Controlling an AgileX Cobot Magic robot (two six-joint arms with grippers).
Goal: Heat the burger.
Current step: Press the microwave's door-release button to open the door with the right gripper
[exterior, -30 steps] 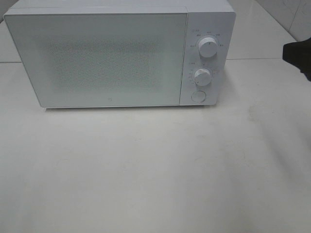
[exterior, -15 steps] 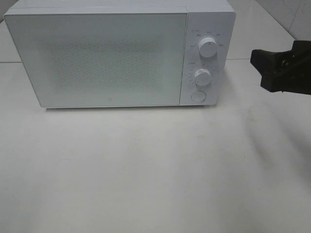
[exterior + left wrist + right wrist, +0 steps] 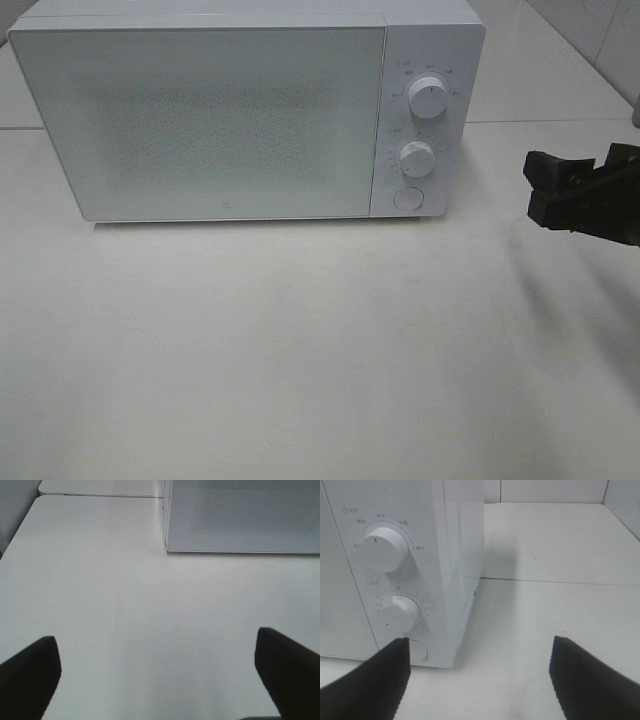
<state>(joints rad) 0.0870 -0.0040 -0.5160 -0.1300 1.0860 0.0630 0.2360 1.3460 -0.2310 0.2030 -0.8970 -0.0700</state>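
The burger is out of view in every frame. A white microwave [image 3: 220, 120] stands at the back of the white table with its door shut. My right gripper [image 3: 585, 185] hovers to the right of the microwave, open, with nothing between its fingers. In the right wrist view the right gripper [image 3: 480, 652] faces the microwave's control panel [image 3: 395, 555] and its right side. My left gripper [image 3: 156, 645] is open and empty over bare table, in front of the microwave's [image 3: 240, 515] left lower corner. It does not show in the exterior view.
The control panel carries an upper knob [image 3: 429, 98], a lower knob [image 3: 416, 157] and a round button [image 3: 406, 198]. The white table [image 3: 300, 350] stretches in front of the microwave. A tiled wall rises at the back right.
My right gripper has come in from the right edge toward the microwave's panel, then dropped slightly lower. The microwave stays shut and unmoved.
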